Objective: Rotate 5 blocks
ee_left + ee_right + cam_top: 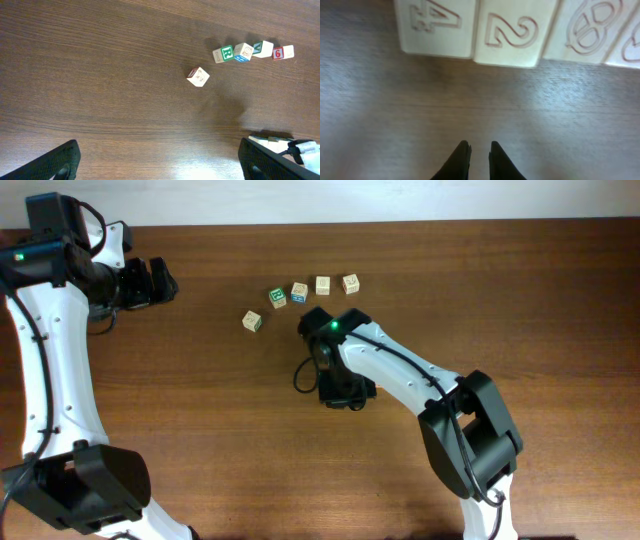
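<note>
Four pale faces of the blocks (515,30) are showing in the right wrist view. They are sitting side by side in one line with their edges touching: a 4, a 2, a round sign like an 8, and a bit of one more at the right edge. The signs are showing as thin red outlines on light wood.

The line is lying flat on the bench (200,430), just beyond the tips of the right pincer (479,157) and not touching them. From above it seems to be hiding under the right arm, nearer than the five loose cubes (299,292).

The right pincer is pointing at the line with its tips almost together and nothing between them — probably getting ready to nudge a block round. The left pincer (160,162) is waiting at the far left with its fingers wide apart, holding nothing — likely so that it is not getting in the way.
</note>
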Controlling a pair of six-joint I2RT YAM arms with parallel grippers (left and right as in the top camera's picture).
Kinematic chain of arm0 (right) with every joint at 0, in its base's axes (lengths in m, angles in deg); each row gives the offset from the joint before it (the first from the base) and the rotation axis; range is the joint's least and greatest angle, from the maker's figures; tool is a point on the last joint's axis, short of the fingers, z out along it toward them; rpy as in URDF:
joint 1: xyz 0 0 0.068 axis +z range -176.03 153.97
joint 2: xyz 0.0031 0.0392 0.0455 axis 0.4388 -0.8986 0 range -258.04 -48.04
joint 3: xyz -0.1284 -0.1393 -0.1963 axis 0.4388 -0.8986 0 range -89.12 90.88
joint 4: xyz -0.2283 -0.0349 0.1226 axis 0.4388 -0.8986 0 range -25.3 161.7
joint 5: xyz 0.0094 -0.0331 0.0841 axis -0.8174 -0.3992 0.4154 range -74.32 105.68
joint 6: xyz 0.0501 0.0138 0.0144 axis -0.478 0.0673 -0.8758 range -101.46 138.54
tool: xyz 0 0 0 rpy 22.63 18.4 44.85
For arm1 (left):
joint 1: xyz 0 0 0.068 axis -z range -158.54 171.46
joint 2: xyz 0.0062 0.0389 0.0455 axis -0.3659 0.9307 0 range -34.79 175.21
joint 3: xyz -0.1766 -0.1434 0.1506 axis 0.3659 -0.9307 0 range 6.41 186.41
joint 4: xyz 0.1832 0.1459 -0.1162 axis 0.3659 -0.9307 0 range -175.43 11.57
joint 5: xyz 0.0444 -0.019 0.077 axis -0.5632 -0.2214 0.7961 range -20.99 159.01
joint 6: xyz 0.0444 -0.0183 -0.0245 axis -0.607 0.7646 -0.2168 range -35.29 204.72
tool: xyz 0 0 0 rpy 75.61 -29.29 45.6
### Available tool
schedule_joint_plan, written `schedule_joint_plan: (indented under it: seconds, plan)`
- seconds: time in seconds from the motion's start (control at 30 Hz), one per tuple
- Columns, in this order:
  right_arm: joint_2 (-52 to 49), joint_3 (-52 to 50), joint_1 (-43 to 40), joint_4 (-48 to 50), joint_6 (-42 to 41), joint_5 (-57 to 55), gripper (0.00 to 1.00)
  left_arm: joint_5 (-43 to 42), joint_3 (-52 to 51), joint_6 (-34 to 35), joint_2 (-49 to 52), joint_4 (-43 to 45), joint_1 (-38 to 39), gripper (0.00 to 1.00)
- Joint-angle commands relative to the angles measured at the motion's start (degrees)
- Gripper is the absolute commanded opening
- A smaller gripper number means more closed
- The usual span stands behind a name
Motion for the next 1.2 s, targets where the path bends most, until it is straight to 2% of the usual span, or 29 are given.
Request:
schedule_joint_plan:
  seconds: [0.0,0.2,0.9,1.07,1.17]
  plan:
    - [0.3,-1.9,0.6,3.0,-3.2,-4.5,0.16,0.2,0.4,0.5,0.4,-0.1,0.1,0.99]
    - [0.2,-2.9,0.5,7.6,-3.2,-6.2,0.16,0.2,0.4,0.5,0.4,-0.1,0.1,0.99]
    - [-1.7,-3.2,-2.0,10.7,-4.0,-6.9,0.16,1.0,0.4,0.5,0.4,-0.5,0.1,0.99]
    - [-1.5,-1.1,-2.0,8.0,-0.3,-2.1,0.15,1.0,0.4,0.5,0.4,-0.5,0.1,0.99]
    - [2.7,5.9,-2.4,2.6,2.1,-2.4,0.15,1.0,0.4,0.5,0.4,0.0,0.1,0.99]
